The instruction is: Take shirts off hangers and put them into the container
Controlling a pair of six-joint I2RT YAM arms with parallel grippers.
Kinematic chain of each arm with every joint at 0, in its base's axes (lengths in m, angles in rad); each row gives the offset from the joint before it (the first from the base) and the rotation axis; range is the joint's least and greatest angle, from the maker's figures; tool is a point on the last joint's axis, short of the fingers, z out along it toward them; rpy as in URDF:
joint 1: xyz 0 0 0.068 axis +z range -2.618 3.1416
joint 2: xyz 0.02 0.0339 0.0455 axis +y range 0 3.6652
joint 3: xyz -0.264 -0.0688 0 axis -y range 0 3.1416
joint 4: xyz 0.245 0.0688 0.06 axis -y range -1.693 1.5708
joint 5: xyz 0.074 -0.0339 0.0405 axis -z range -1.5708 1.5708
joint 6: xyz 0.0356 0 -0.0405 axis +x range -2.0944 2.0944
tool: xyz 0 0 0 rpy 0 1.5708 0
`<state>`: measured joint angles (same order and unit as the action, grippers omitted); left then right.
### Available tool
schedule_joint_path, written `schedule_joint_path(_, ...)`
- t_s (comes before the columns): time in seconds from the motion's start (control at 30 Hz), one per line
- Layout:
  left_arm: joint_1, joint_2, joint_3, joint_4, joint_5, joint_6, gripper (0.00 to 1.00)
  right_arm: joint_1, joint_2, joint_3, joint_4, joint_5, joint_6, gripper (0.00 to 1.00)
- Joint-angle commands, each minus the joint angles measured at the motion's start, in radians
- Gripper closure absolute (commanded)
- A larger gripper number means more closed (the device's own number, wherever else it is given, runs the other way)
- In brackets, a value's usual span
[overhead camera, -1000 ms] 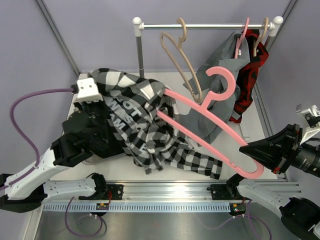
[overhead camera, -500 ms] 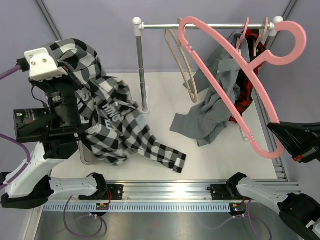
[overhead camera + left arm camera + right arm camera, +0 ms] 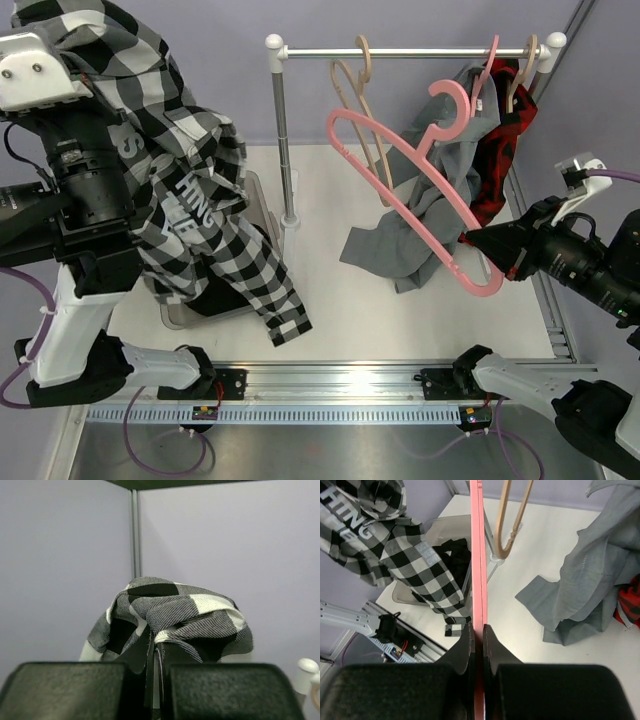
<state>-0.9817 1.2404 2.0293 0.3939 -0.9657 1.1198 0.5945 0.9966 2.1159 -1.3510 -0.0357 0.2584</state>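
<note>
Black-and-white plaid cloth shirt (image 3: pixel 190 215): off its hanger, hanging high above the translucent smoky-grey plastic container (image 3: pixel 185 319). The left tool (image 3: pixel 154 652) has its jaws pinched together on a bunch of the cloth.
- Shirt tail hangs past the container's near rim.
- Judgement: lower over the container's middle so the tail piles onto the plain black shirt (image 3: pixel 456 555) inside, then let go.

Right of the container:
- metal rail post (image 3: pixel 283 150)
- empty tan hanger (image 3: pixel 501 517)
- plain grey shirt (image 3: pixel 385 250), draped down to the table (image 3: pixel 400 320)
- right tool (image 3: pixel 478 243), clamped on a bare pink plastic hanger (image 3: pixel 476 555) held in the air; probably best kept clear of the drop

Farthest from the container: red-and-black plaid shirt (image 3: pixel 492 190), not yet unhung.
</note>
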Motion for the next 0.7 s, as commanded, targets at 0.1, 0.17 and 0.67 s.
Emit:
schedule_joint_path(0.1, 0.139, -0.025, -0.104, 0.014, 0.217, -0.043, 1.00, -0.002, 0.000, -0.046, 0.108, -0.050, 0.008, 1.00)
schedule_joint_path(0.17, 0.231, -0.027, -0.136, -0.053, 0.266, -0.157, 1.00, -0.002, 0.011, -0.063, 0.127, -0.052, 0.012, 1.00)
schedule_joint_path(0.67, 0.600, 0.194, 0.255, -0.204, 0.524, -0.433, 1.00, -0.001, 0.088, -0.088, 0.176, -0.099, -0.016, 1.00)
